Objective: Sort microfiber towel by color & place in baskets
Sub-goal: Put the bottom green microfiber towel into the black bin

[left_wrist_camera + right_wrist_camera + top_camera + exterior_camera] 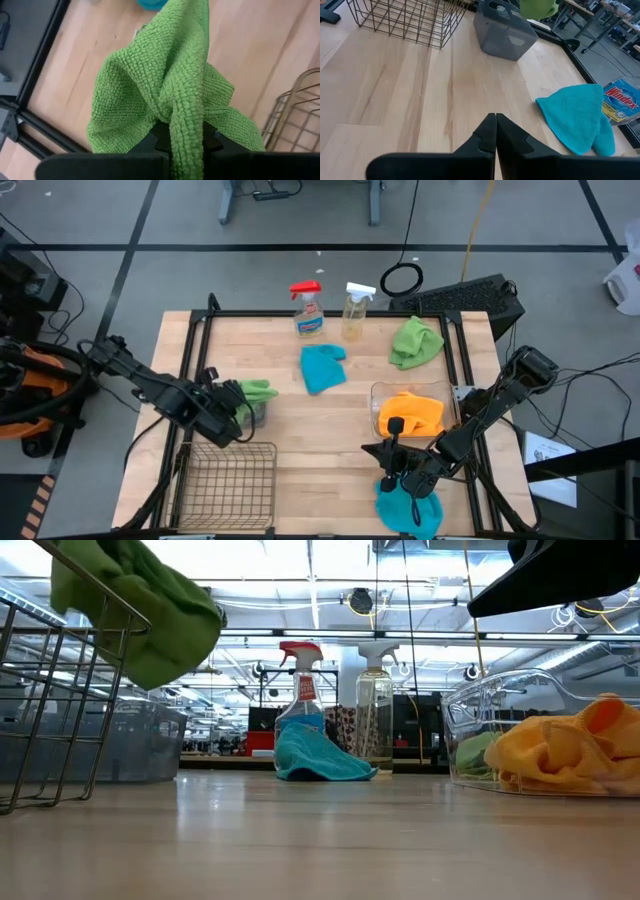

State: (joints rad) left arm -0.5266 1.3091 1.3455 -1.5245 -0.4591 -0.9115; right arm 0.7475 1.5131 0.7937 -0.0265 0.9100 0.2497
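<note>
My left gripper is shut on a bright green towel and hangs over the smoky grey tub, beside the wire-mesh basket. My right gripper is shut and empty above bare table near the near edge. A teal towel lies by it at the table's near edge. A second teal towel lies mid-table and a second green one lies far right. Yellow-orange towels sit in the clear tub. My left gripper pinches a bunched fold of the green towel between its two fingers, coming from above. The towel is lifted clear and hangs slack below the fingers; how many layers are caught cannot be told.
Two spray bottles stand at the far edge behind the mid-table teal towel. A black frame rail runs around the table top. Open wood lies between the wire basket and the clear tub.
</note>
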